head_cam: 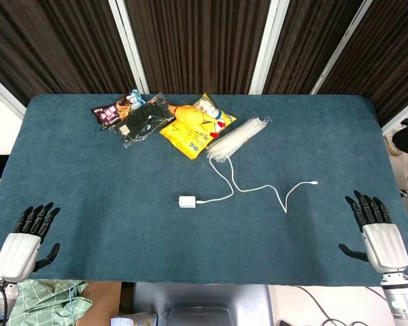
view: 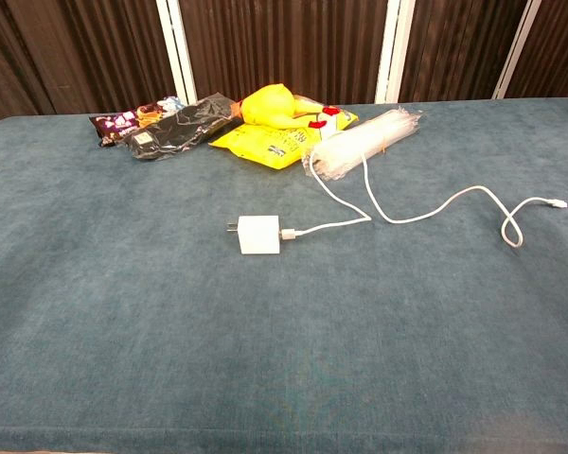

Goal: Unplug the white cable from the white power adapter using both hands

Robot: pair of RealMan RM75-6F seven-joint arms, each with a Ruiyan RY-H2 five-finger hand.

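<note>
Showing both hands parked at the near table edge, with the white cable (head_cam: pixel 258 187) plugged into the white power adapter (head_cam: pixel 187 202) at mid-table.

Head view: the left hand (head_cam: pixel 24 238) and right hand (head_cam: pixel 377 234) hover at opposite near corners, fingers spread and holding nothing, well apart from the adapter; the cable runs from the adapter's right side, loops toward the clear packet (head_cam: pixel 238 138) and ends free at the right. Chest view: neither hand appears; the adapter (view: pixel 258 235) lies on its side, prongs pointing left, the cable (view: pixel 407 213) joined at its right face. Likely hazards: the light adapter may slide on the blue cloth (view: pixel 123 312) if not pinned first, and pulling the cord instead of its plug could drag the packet (view: pixel 364 142) or strain the lead.
</note>
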